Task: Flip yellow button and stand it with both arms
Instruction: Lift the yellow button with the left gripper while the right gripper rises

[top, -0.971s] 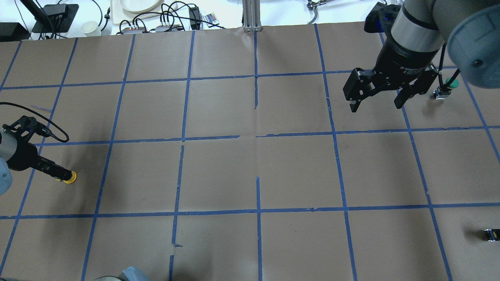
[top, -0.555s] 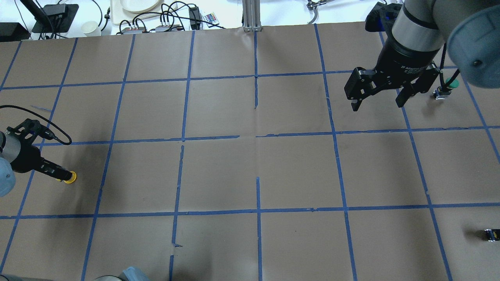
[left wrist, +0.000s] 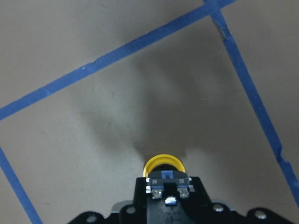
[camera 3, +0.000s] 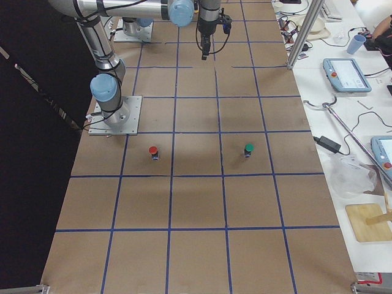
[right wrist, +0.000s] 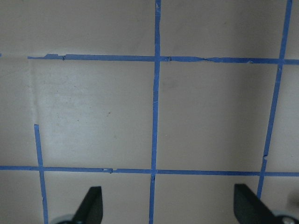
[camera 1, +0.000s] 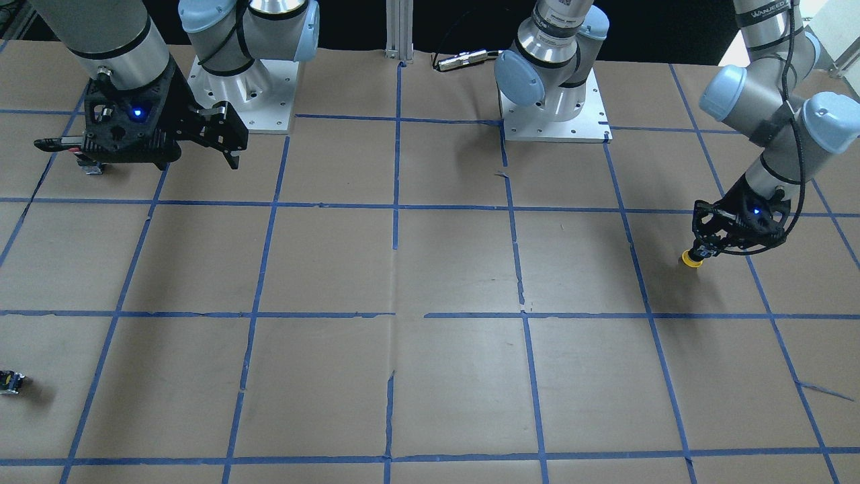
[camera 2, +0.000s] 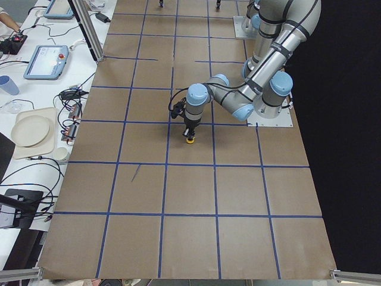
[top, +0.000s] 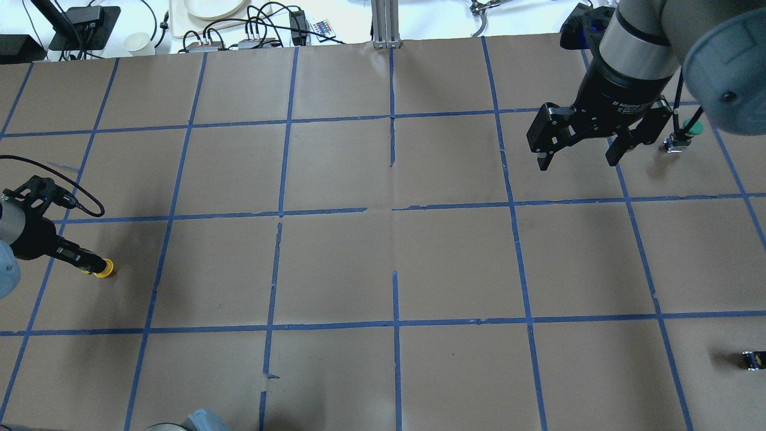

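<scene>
The yellow button (top: 104, 269) is held in my left gripper (top: 87, 264) at the table's left side, its yellow cap pointing down at the paper. The left wrist view shows the cap (left wrist: 163, 164) below the gripped black body with blue and screw terminals. I cannot tell if the cap touches the paper. The front view shows the left gripper (camera 1: 702, 252) tilted, with the cap (camera 1: 692, 259) at its tip. My right gripper (top: 577, 158) is open and empty, high above the far right; its fingertips (right wrist: 91, 205) frame bare paper.
A green-capped button (top: 688, 130) stands at the far right beside the right gripper. A red-capped button (camera 3: 153, 150) stands near the right arm's base. A tiny dark part (top: 751, 359) lies at the near right edge. Blue tape grids the brown paper.
My left gripper has closed on the yellow button. My right gripper has stayed open in about the same place.
</scene>
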You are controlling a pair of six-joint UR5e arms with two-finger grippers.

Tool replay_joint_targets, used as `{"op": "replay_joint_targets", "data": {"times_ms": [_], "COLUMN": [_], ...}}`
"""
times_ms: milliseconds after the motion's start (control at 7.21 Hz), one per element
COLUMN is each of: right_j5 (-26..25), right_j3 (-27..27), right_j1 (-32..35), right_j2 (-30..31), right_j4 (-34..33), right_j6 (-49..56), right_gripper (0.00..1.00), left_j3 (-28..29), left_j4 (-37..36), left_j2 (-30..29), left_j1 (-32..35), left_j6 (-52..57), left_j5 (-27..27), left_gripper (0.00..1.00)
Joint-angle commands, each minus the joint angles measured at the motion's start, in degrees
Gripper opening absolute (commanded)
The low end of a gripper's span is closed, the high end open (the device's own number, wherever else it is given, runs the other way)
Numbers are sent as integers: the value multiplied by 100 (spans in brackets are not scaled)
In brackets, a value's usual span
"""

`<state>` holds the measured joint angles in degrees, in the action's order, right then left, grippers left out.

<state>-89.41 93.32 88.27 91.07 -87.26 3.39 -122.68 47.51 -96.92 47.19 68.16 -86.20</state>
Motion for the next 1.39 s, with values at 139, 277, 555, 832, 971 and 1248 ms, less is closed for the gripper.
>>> {"op": "replay_joint_targets", "data": {"times_ms": [139, 277, 555, 832, 971, 1248], "right_j5": [769, 1220, 2770, 4214, 4935, 6498], "right_j3": [-94, -103, -173, -174, -165, 185], "right_j1": [-29, -72, -588, -959, -960, -969], "right_j2": [-142, -143, -143, -143, -134, -116], "right_j4": [86, 304, 926, 1664, 1712, 1957], "right_j6": [-1605, -2335, -3139, -3902, -4647, -4550], "right_gripper": [100, 100, 100, 100, 100, 100], "left_j3": [732, 1328, 2926, 3469, 3339, 2954], "left_j4": [2557, 3684, 5379, 5524, 5524, 5550], "left_j2": [787, 832, 816, 658, 605, 735], "left_j1": [79, 263, 1593, 2869, 3066, 3200], "left_j6": [-302, -860, -2694, -4540, -4879, -4813], "left_j5": [1170, 1541, 2367, 3454, 4340, 5197], "left_gripper": [12, 12, 12, 12, 12, 12]}}
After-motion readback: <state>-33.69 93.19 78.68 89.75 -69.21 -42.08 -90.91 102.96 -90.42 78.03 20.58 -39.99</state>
